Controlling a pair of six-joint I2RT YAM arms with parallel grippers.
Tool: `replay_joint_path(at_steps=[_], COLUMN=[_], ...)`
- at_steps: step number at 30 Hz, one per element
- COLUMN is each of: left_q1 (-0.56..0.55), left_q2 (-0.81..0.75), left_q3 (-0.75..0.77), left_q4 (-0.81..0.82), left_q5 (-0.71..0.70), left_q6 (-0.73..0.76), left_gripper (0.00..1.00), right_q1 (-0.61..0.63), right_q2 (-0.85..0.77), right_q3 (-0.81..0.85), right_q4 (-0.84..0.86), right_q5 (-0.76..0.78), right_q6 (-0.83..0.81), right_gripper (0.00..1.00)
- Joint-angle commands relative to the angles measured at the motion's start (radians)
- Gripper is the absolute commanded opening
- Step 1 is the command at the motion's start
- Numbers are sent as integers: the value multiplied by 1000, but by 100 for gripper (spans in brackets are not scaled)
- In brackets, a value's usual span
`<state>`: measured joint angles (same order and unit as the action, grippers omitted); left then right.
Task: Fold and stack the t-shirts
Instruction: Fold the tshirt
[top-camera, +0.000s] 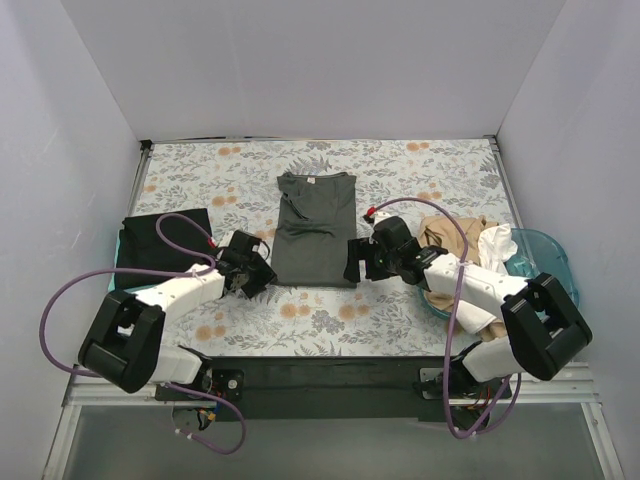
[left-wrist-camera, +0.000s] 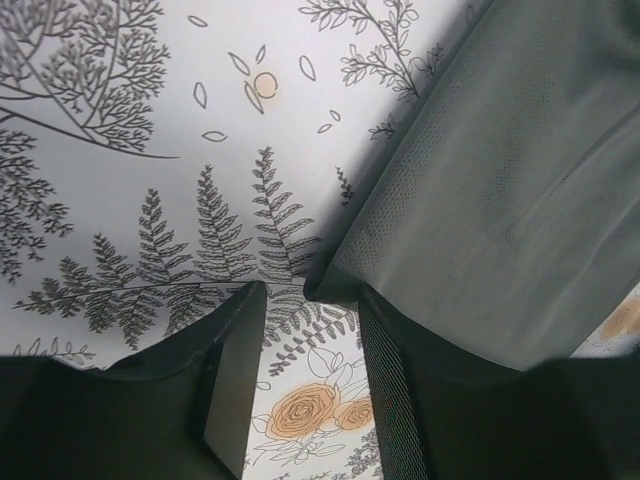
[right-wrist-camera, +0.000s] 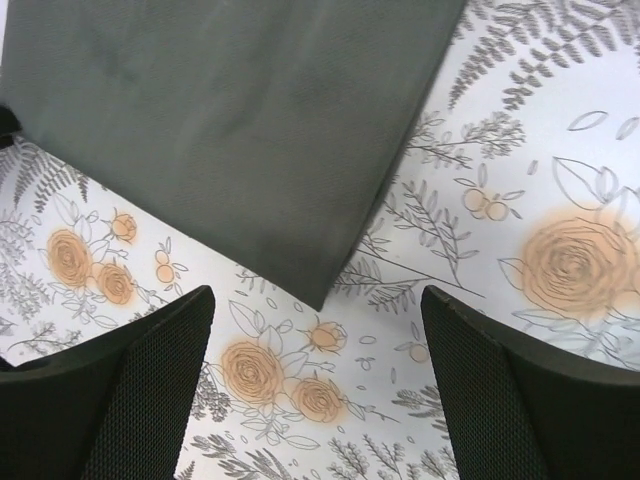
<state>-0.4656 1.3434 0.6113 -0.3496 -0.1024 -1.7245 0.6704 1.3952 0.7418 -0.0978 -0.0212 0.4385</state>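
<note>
Dark grey t-shirt (top-camera: 315, 230) lies folded into a long strip mid-counter, collar toward the far edge, flat on the floral covering (top-camera: 420, 170). Left gripper (top-camera: 252, 272) sits at its near-left corner, fingers (left-wrist-camera: 235, 380) spread. The corner sits right at the gap, but dark on dark, so I can't tell if the finger on that side touches the hem. Right gripper (top-camera: 357, 262) is at the near-right corner, claw wide apart and holding nothing, with the corner pointing into the gap, clear of both pads. Black t-shirt (top-camera: 160, 240) lies folded at the left edge, crossed by a purple cable (top-camera: 185, 232). Tan t-shirt (top-camera: 455, 232) and white t-shirt (top-camera: 497, 243) are bunched near the right edge at the teal tub (top-camera: 550, 260). The right arm (top-camera: 480, 290) partly hides these 2, so in the tub or beside it is unclear.
</note>
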Motion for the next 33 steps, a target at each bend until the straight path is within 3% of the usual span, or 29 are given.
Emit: replay_joint_path(at_steps=[1,5,11,18,29,33], left_q1=[4,5,5,5,5,4], left_q2=[19,51,108,119,34,34], left_q3=[10,15,30,19,-35,-30], left_q4=[35,40,44,44,40,41], left_q5=[32,29,21,9,-13,-11], left_q6=[9,9,3,20,19,19], left_gripper=[40,30,0,0,0,0], right_q1=[3,8,23,37,37,37], right_q2=[36,56,83,125,136,174], right_q3=[1,-18,-27,-12,-10,8], right_q4=[67,89,127,125,75,73], right_q5=[-86,-132,-167,-148,-54,-82], right_q6=[19,20,12,-12,-87,-99], right_gripper=[88,83,70,59,57,45])
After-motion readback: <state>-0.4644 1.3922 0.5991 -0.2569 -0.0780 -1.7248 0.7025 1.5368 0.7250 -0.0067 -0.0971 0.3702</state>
